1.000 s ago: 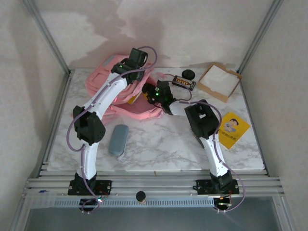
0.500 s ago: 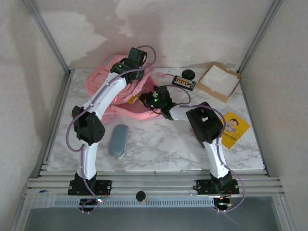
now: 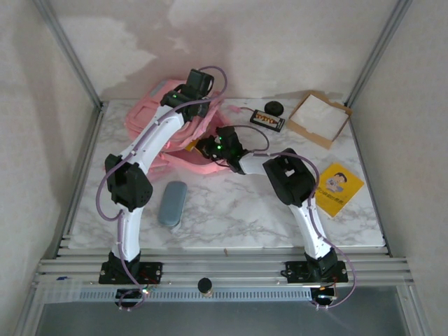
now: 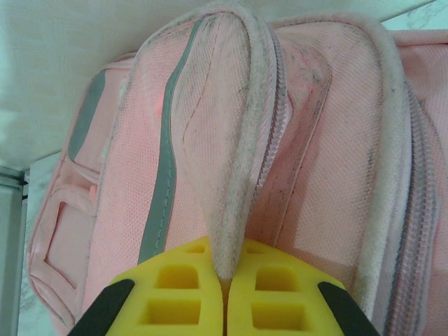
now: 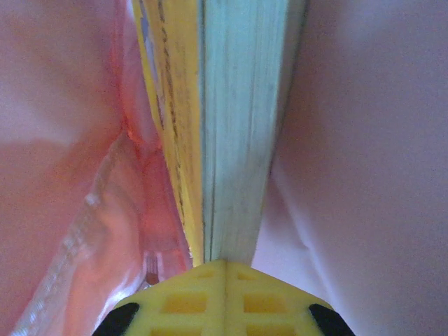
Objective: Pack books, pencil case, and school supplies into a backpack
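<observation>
The pink backpack [image 3: 150,105] lies at the back left of the table. My left gripper [image 3: 196,105] [image 4: 225,287] is shut on the backpack's [image 4: 315,140] piped rim and holds the opening up. My right gripper [image 3: 201,145] [image 5: 225,269] is inside the opening, shut with nothing between its fingers. Its tips rest against the bottom edges of upright books [image 5: 241,140], one of them yellow [image 5: 171,105], with pink lining [image 5: 56,140] around. Another yellow book [image 3: 336,187] lies at the right. The grey-blue pencil case [image 3: 172,203] lies front left. The school supplies are hidden.
A cardboard tray [image 3: 318,119] with a white inside stands at the back right. Left of it are a black rectangular item [image 3: 268,120] and a black round object [image 3: 274,107]. Metal frame posts rise at the table's back corners.
My right gripper has shut and moved left, deeper into the backpack's opening. The left gripper has kept its hold on the rim.
</observation>
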